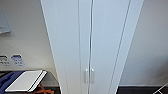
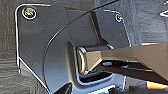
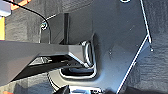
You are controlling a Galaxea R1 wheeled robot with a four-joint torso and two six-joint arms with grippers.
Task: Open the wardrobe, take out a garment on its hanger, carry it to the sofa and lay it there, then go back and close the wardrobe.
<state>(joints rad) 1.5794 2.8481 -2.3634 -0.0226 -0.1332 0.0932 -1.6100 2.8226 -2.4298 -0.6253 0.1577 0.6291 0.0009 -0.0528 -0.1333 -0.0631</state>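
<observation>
The wardrobe [image 1: 91, 37] is seen shut, its handles [image 1: 89, 75] close together; one could be missed. Neither claw's state can be told.

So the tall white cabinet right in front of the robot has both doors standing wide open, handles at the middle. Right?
Not quite: the tall white wardrobe has both doors shut, meeting at the middle seam with the small white handles side by side there. The head view shows it.
</observation>
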